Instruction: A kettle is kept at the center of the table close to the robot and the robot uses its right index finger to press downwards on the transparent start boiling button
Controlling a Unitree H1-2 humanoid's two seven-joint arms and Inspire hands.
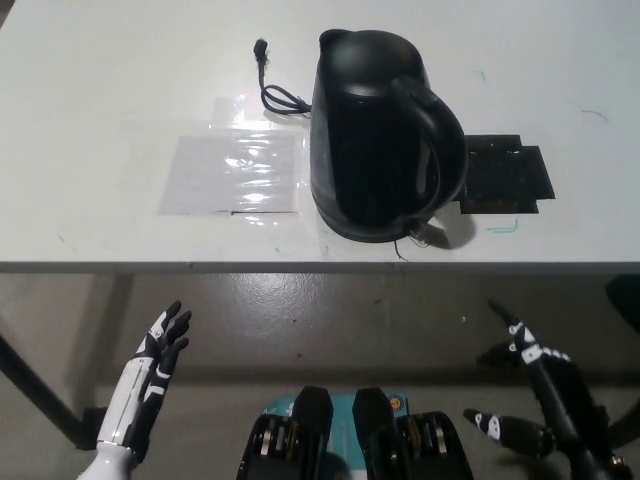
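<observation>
A black electric kettle (383, 135) stands upright near the front edge of the white table (120, 80), its handle toward the right. The transparent button (422, 232) shows as a small clear tab at the base of the handle. My black right hand (540, 400) is low at the bottom right, below the table edge and well clear of the kettle, with its fingers spread and nothing in it. My white left hand (150, 385) rests at the lower left, open, below the table.
The kettle's black cord and plug (272, 82) lie behind it to the left. A clear plastic sheet (235, 168) lies left of the kettle. A black mat (508, 178) lies to its right. Grey floor shows below the table edge.
</observation>
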